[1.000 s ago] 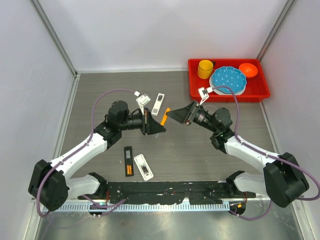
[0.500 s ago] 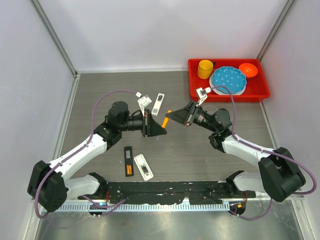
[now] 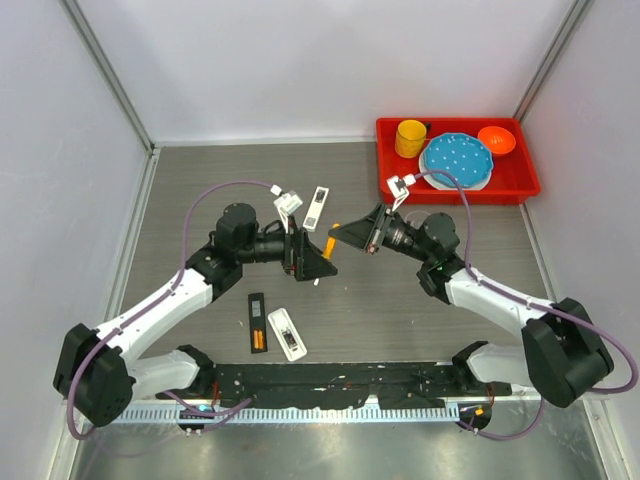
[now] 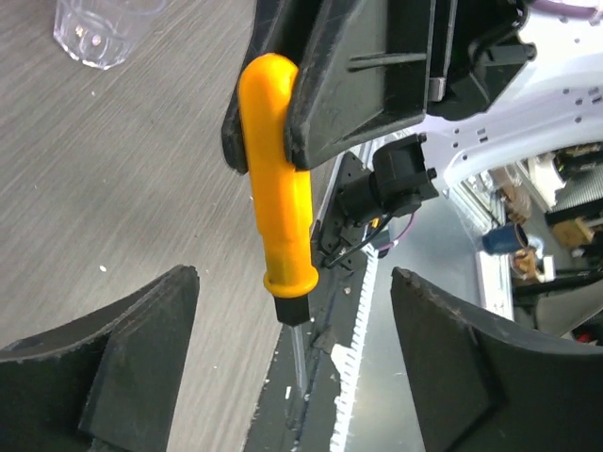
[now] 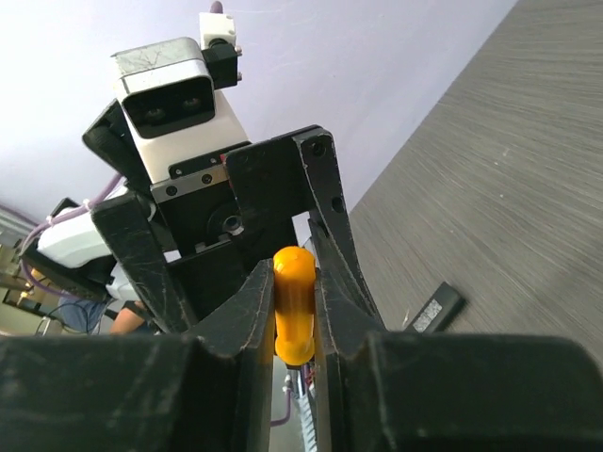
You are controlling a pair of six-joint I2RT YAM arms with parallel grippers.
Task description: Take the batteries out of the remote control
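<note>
Noted batteries seated in black remote near front edge of desk, white device right beside it. Noted right end effector clamped on screwdriver above desk centre; left end effector spread apart, flanking its shaft.

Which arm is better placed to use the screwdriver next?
Right. The right gripper is shut on the screwdriver at its orange handle; the left gripper stands open, its fingers clear of it.

The screwdriver handle is glossy, smooth orange plastic; the right gripper matt black plastic; the table matt, grained grey.
</note>
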